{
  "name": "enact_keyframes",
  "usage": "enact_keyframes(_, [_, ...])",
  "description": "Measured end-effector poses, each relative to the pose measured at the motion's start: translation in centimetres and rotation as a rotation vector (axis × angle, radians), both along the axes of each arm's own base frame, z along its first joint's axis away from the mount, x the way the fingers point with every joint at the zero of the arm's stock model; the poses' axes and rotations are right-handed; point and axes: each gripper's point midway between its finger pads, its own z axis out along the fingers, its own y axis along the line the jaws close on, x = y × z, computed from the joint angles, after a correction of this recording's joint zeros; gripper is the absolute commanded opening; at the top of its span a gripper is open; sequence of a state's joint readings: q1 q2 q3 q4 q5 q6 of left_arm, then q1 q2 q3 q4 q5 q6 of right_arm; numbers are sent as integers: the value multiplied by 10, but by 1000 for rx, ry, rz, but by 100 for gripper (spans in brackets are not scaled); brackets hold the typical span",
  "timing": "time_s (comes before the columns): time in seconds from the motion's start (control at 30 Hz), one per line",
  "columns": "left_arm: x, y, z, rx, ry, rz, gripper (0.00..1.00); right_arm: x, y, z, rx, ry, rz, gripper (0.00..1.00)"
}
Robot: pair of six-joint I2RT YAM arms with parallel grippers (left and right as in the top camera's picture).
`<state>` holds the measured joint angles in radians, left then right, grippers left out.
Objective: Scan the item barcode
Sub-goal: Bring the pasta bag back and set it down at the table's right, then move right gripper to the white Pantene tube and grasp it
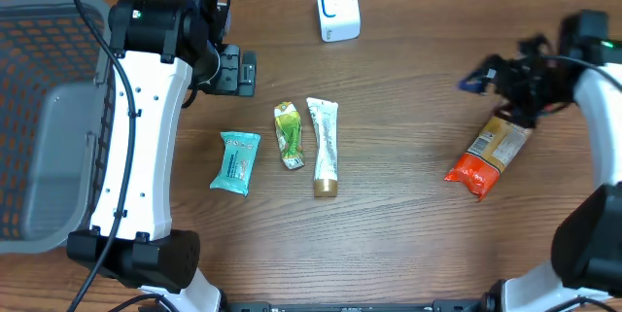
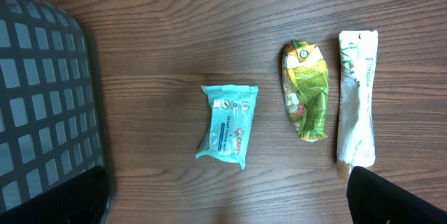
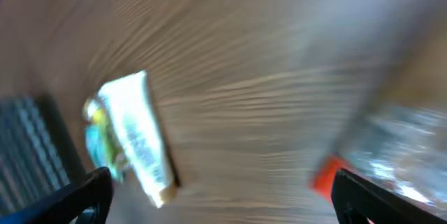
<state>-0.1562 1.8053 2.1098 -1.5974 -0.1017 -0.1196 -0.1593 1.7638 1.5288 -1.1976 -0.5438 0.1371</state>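
Right end effector [image 1: 486, 77]: fingers spread wide, gripping nothing.
Pouch [image 1: 489, 152], orange and gold: flat on the counter [image 1: 408, 225], just beside this end effector, on its robot-facing side.
Left end effector [image 1: 247, 73]: open, empty, with wipes [image 1: 235, 161], sachet [image 1: 289, 135] and tube [image 1: 324, 147] near it.
Scanner [image 1: 337, 8]: between the two end effectors.
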Motion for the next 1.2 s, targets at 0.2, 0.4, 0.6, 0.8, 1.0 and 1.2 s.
enact_keyframes(0.2, [0, 0, 0, 0, 0, 0, 100, -15, 106, 7, 5, -76, 299, 100])
enact_keyframes(0.4, [0, 0, 0, 0, 0, 0, 100, -42, 183, -27, -5, -53, 453, 79])
enact_keyframes(0.6, [0, 0, 0, 0, 0, 0, 100, -69, 218, -77, -83, 41, 445, 69])
enact_keyframes(0.8, [0, 0, 0, 0, 0, 0, 100, -83, 235, -88, -130, 67, 440, 64])
enact_keyframes(1.0, [0, 0, 0, 0, 0, 0, 100, -105, 257, -93, -200, 45, 488, 56])
enact_keyframes(1.2, [0, 0, 0, 0, 0, 0, 100, -113, 287, -89, -187, -32, 532, 45])
